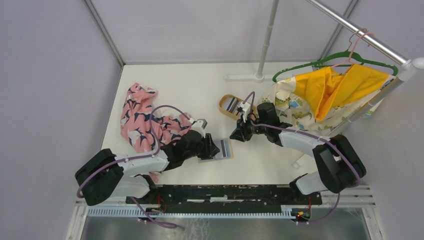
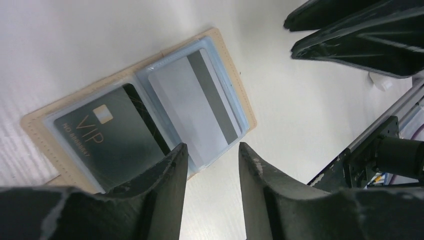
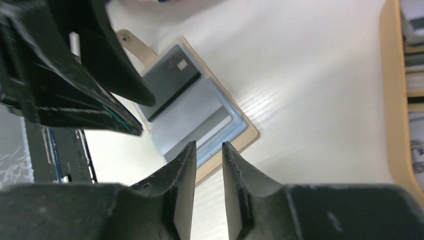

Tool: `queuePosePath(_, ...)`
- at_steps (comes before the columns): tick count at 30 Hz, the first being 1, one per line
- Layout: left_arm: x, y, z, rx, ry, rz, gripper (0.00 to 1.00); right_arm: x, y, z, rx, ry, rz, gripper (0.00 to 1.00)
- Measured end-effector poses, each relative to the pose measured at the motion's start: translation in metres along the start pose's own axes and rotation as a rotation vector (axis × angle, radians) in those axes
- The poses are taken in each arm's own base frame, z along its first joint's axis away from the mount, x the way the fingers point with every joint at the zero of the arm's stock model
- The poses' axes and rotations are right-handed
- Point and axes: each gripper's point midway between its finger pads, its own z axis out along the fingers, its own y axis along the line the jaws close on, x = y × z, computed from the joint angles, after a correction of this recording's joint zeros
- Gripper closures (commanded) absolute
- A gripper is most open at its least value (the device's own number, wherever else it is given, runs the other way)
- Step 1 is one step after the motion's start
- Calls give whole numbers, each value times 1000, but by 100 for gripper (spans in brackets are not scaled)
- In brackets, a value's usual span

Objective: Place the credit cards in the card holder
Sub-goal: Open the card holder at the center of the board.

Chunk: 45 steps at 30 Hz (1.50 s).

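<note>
Tan card holder lies open on the table, near centre, between the arms. Its sleeves hold a dark card and a pale striped card. Both empty: left pincer spread, right pincer narrowly parted. Far right, the tray seems to hold more cards, so the task looks partway done.

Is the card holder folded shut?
No, the card holder lies open flat, a dark VIP card on one panel and a pale striped card on the other.

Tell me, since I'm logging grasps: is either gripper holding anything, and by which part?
Nothing is held: left gripper and right gripper both stand open and empty by the wallet.
</note>
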Motion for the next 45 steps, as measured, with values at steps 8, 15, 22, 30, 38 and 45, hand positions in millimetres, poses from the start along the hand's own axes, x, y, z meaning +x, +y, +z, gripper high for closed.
queuePosePath(8,-12,19,-6,-133,-35,17,81,46,-8,18,14,163,11,91)
queuePosePath(15,0,41,6,-245,20,46,82,61,-8,29,17,222,31,92)
queuePosePath(22,0,41,14,-259,36,55,83,68,-11,36,41,265,33,92)
queuePosePath(30,0,38,22,-241,34,54,83,66,-14,38,86,286,16,89)
queuePosePath(38,3,33,30,-217,48,52,83,62,-21,37,138,302,-5,87)
queuePosePath(45,3,22,41,-191,58,58,82,58,-32,34,187,316,-38,85)
